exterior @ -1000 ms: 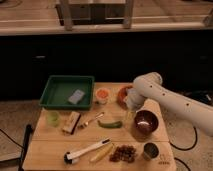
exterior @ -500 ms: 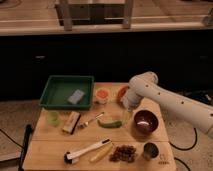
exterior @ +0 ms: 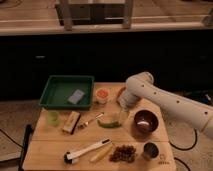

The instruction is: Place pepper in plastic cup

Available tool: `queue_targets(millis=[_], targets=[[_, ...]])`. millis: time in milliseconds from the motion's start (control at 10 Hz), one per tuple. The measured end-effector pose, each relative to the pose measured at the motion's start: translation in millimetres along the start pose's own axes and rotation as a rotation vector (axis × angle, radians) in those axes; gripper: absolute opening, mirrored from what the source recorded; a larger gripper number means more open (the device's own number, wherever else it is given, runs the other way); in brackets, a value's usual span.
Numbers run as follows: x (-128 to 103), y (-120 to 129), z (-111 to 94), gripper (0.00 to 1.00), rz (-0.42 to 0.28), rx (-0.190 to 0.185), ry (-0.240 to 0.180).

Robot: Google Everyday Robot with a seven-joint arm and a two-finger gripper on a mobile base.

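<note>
Fingers apart on my gripper (exterior: 122, 113), holding nothing, low over the wooden table (exterior: 50, 146). Nearest me lie a brush (exterior: 84, 150) and a small metal cup (exterior: 150, 150). Beyond them I see the pepper (exterior: 110, 123) lying on the table just beside the gripper, left of the dark bowl (exterior: 145, 121). Farther back stands the plastic cup (exterior: 102, 94), right of the green tray (exterior: 56, 91).

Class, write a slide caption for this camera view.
Robot gripper hovers over the slim green chili pepper, near the small cream plastic cup.
</note>
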Motion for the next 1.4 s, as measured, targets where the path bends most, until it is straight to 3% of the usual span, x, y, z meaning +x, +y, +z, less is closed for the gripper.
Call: queue_targets(millis=[1400], targets=[[-21,6,37,0.8,0.039,-0.002,-0.011]])
